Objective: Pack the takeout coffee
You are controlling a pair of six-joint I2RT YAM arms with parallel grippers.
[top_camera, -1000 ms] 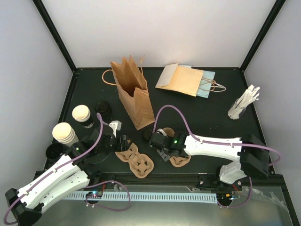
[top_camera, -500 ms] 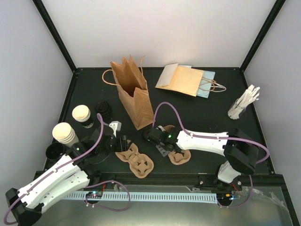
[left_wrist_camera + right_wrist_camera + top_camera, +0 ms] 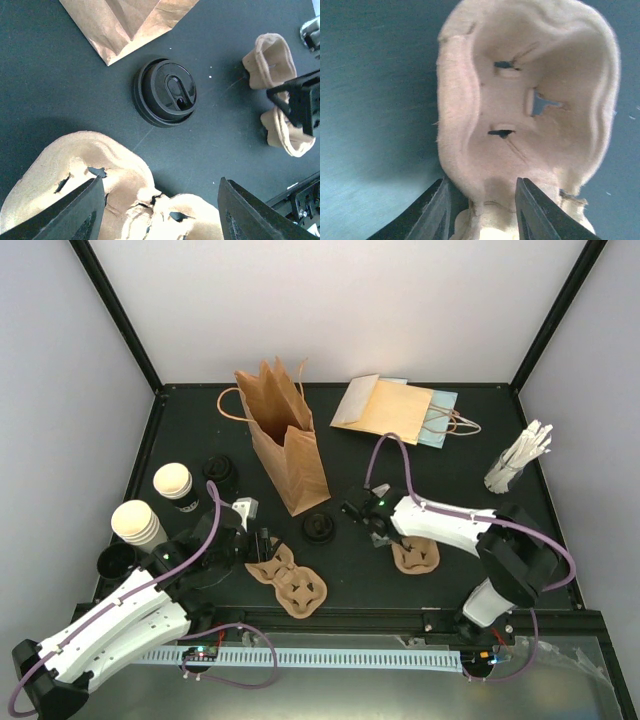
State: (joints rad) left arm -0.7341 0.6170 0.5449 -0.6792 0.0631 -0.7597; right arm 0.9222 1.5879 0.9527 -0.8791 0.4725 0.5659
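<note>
Two paper cups, both upright, rims up, at far-L side of bench [image 3: 470, 480]: far cup [image 3: 173, 483] w/ black sleeve showing, near cup [image 3: 138, 523] just toward the arm bases from it, its sleeve mostly hidden behind L arm [image 3: 120, 615]. Neither is touched, neither sits in a carrier yet. L tool [image 3: 262, 542] hangs over L pulp carrier [image 3: 292, 585], jaws wide apart, nothing betw. them, i.e. released. L wrist view has the carrier cells right under the fingers, black lid [image 3: 166, 92] beyond on bare bench, foot of upright brown bag [image 3: 287, 450] past that. R tool [image 3: 482, 199] is clamped on the rim wall of 2nd pulp carrier piece [image 3: 414, 554], one finger each side of the wall and touching it; that piece lies R of centre. Key relation: cups lie L and a bit back of L tool, near it. R tool is well apart from them, w/ lid, L pulp carrier and L arm between. So L arm = nearer, prob. the one to fetch. Cup long axis is vertical, so approach from the side at sleeve height, jaws straddling the sleeve. Cups stand near each other; risk of clipping the neighbour. Judgement: carrier set-up step, cups not started.
</note>
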